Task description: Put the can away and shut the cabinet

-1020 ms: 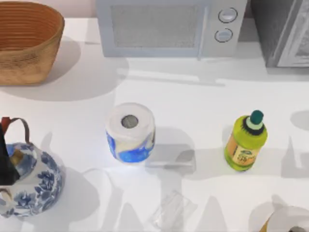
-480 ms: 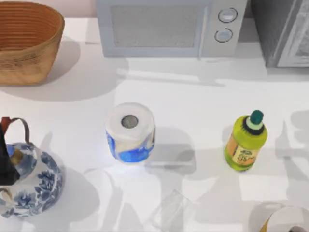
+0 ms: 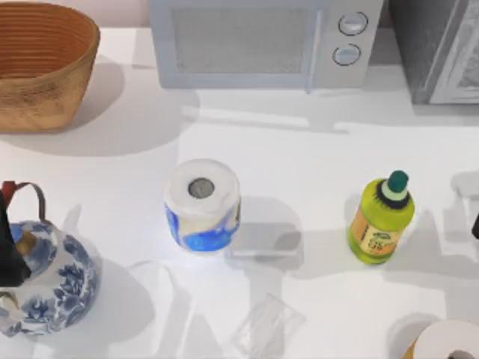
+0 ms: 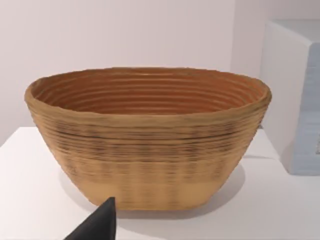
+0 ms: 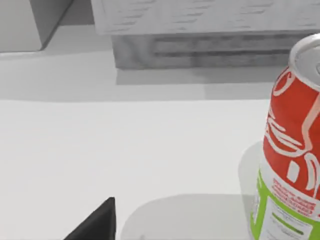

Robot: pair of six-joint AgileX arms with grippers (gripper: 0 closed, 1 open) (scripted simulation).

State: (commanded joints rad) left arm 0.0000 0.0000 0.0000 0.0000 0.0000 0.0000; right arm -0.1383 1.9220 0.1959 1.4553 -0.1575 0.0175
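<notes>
The white table (image 3: 299,157) carries, from left to right in the top view, a wicker basket (image 3: 41,63), a blue-and-white teapot (image 3: 45,280), a toilet paper roll (image 3: 202,203), a microwave (image 3: 262,41) and a green bottle (image 3: 380,218). The left gripper (image 4: 95,225) faces the basket and the right gripper (image 5: 95,222) is near the upright red can (image 5: 292,150), which stands on the table before the grey cabinet (image 5: 210,30). I cannot tell the state of either gripper.

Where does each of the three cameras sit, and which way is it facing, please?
Top view: above the table, looking down on the microwave, tissue roll and green bottle.
Left wrist view: on the left arm, facing the basket; a dark fingertip shows.
Right wrist view: on the right arm, facing the can and cabinet.
The basket appears in both the top and left wrist views.
</notes>
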